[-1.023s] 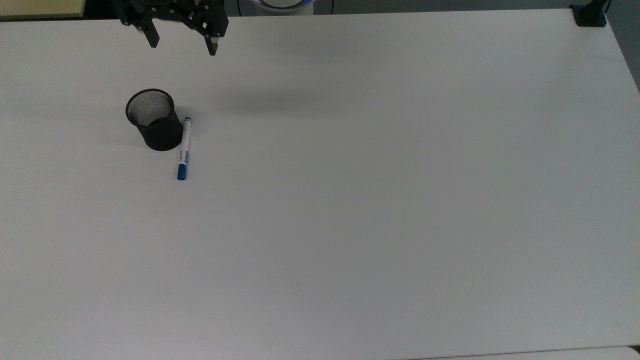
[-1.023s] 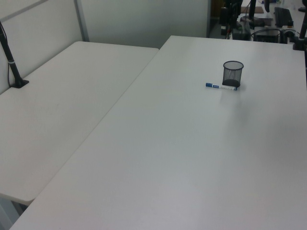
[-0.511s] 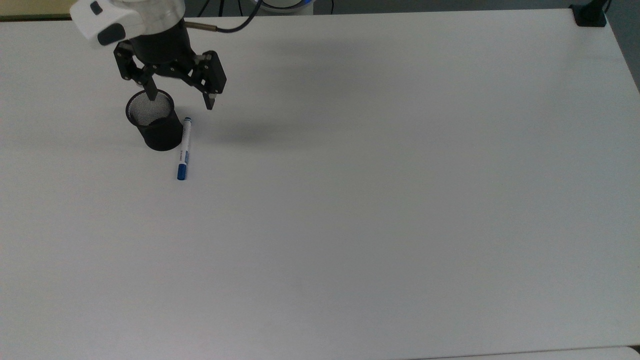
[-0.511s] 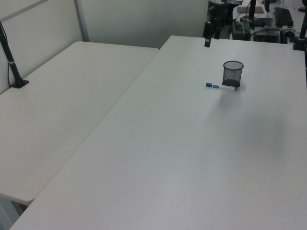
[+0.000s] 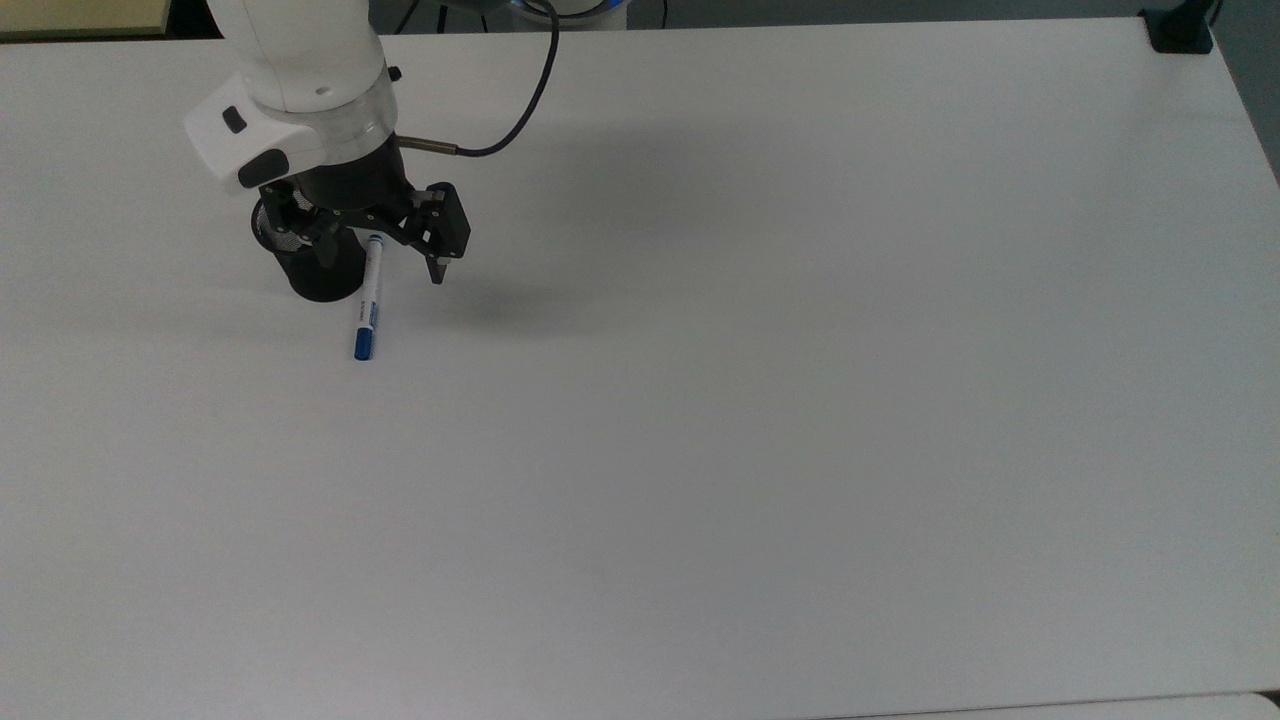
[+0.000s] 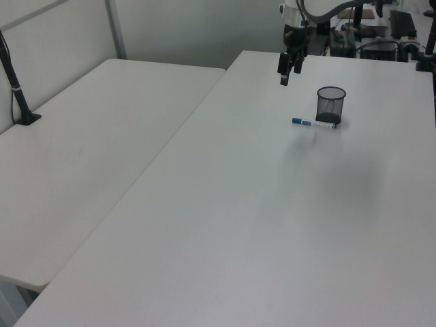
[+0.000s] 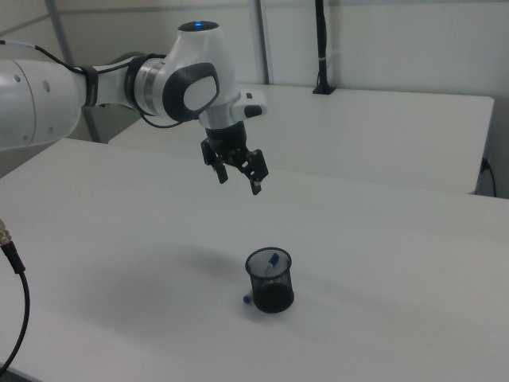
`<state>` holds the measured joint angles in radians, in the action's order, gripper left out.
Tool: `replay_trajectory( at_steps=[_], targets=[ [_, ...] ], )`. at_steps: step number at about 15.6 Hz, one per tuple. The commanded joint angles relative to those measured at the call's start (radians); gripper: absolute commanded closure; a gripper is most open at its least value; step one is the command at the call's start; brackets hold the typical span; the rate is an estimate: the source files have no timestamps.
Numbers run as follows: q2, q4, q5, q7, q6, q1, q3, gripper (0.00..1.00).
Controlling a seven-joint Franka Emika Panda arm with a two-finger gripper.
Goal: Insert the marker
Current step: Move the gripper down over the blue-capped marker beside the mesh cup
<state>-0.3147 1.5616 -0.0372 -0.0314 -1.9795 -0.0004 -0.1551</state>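
A slim white marker [image 5: 367,300] with a blue cap lies flat on the white table [image 5: 760,400], touching the right side of the black mesh cup [image 5: 318,282] in the top view. My gripper [image 5: 382,262] is open with nothing between its fingers, and in the top view it overlaps the cup's rim and the marker's upper end. The right view shows the gripper [image 7: 238,181] well above the cup [image 7: 270,280], with a blue bit of the marker [image 7: 247,300] beside the cup's base. In the left view the gripper [image 6: 286,73] hangs to the left of the cup [image 6: 331,104] and marker [image 6: 313,123].
A dark cable [image 5: 520,110] runs from the wrist to the table's far edge. A black clamp [image 5: 1180,30] sits at the top view's upper right corner. In the left view a second white table [image 6: 95,150] adjoins on the left, with a black post [image 6: 17,88].
The arm has come down from the top view's upper edge until the gripper overlaps the cup and marker. Its fingers stay open. Cup and marker have not moved.
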Motion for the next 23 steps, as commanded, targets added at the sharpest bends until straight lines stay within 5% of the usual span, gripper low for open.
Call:
replay_trajectory(
  at_steps=[1,9,23],
  targets=[
    [0.003,0.002,0.019,-0.004,-0.002,0.005,-0.003,0.00],
    [-0.081,0.032,0.057,-0.101,0.007,-0.012,-0.006,0.14],
    [-0.158,0.032,0.105,-0.170,-0.002,-0.079,-0.008,0.21]
  ],
)
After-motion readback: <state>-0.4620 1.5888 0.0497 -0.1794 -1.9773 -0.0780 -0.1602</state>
